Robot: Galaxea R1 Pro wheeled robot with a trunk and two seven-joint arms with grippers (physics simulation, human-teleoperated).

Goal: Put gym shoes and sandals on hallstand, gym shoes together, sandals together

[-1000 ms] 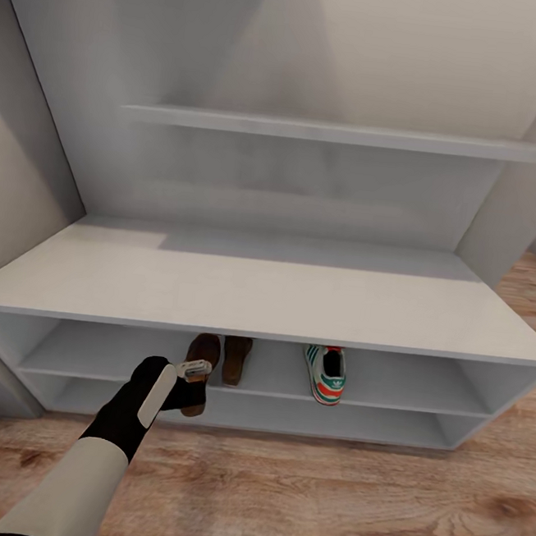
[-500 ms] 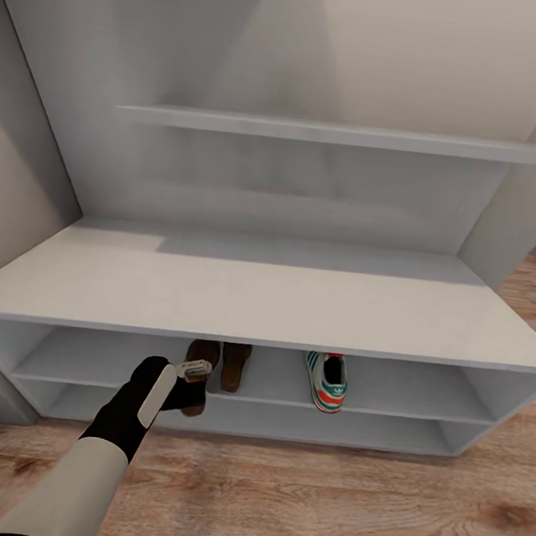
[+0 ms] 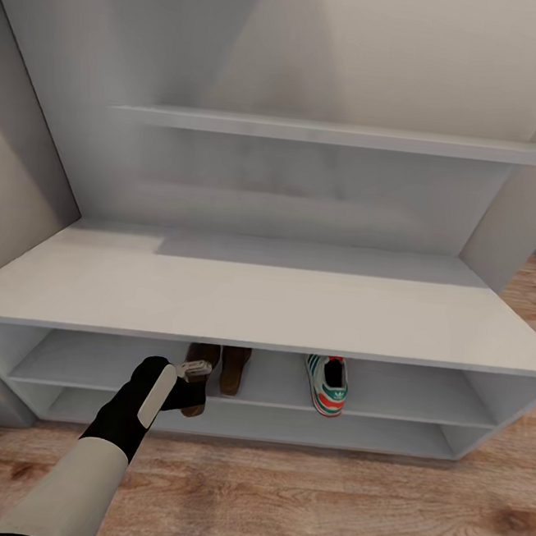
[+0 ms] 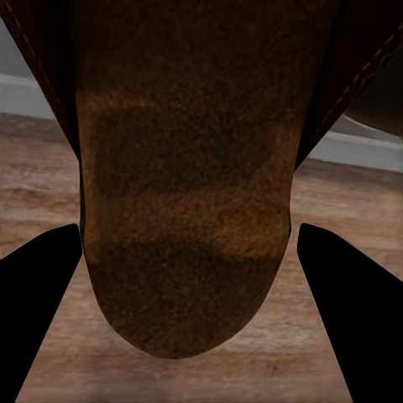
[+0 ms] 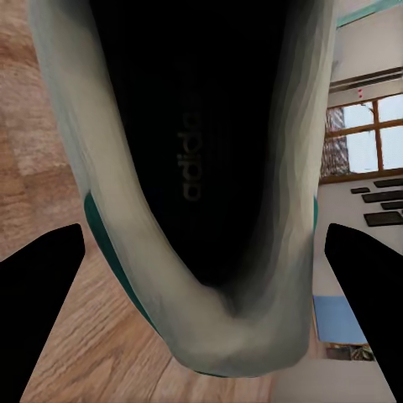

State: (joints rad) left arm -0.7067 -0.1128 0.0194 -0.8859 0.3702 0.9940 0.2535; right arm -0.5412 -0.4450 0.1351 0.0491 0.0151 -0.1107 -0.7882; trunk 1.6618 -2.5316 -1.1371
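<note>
left tool (image 3: pixel 196 380) gripping sandal (image 3: pixel 199 376) — right tool (image 5: pixel 201 252) gripping gym shoe (image 5: pixel 201 193)

Dark brown sandals (image 3: pixel 223 368), white-green-orange gym shoe (image 3: pixel 327 384), pale grey hallstand (image 3: pixel 264 301)

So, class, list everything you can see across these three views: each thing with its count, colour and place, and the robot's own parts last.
Hallstand: one, pale grey-white, against the wall, with two open lower shelves and a floating shelf above.
Sandals: two, dark brown; one on the upper open shelf, the other beside it, overhanging the shelf edge at the left gripper.
Gym shoes: two, white with green and orange-red; one on the upper open shelf, one between the right gripper's fingers.
Corridor floor: light brown planks.
Left gripper: black, at the sandal.
Right gripper: black fingers.
</note>
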